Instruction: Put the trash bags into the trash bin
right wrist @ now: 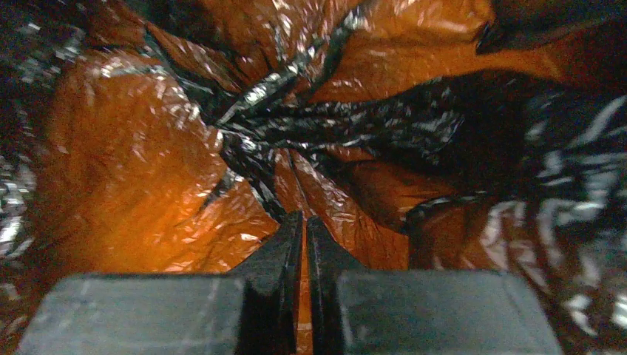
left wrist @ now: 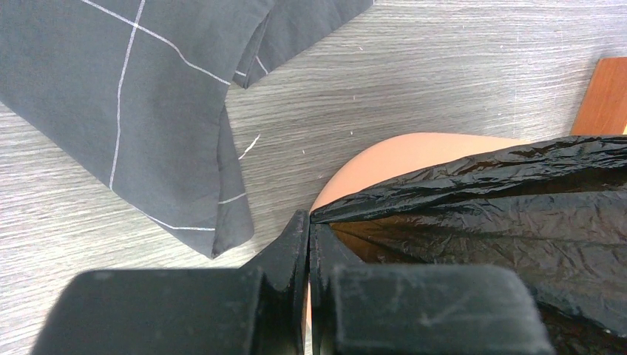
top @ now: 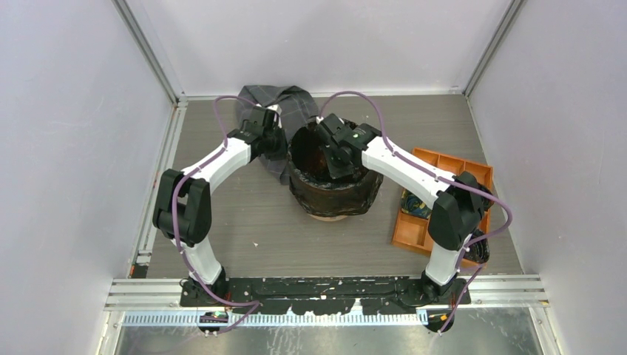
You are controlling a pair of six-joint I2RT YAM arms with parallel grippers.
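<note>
The trash bag [top: 333, 194] is glossy black film lining the orange trash bin [top: 329, 217] at the table's middle, its edge folded down over the bin's outside. My left gripper [top: 284, 145] is at the bin's left rim; in the left wrist view the gripper [left wrist: 308, 222] is shut, with the bag's edge [left wrist: 517, 214] pinched at the tips above the bin's orange wall [left wrist: 384, 159]. My right gripper [top: 338, 159] reaches down inside the bin. In the right wrist view it [right wrist: 304, 222] is almost shut, tips against the wrinkled film [right wrist: 148, 185] covering the inside.
A grey checked cloth [top: 285, 100] lies behind and left of the bin, also in the left wrist view [left wrist: 133, 111]. A flat orange tray [top: 436, 200] with dark cable bundles [top: 415, 205] sits at the right; its corner [left wrist: 606, 96] shows in the left wrist view. Walls enclose the table.
</note>
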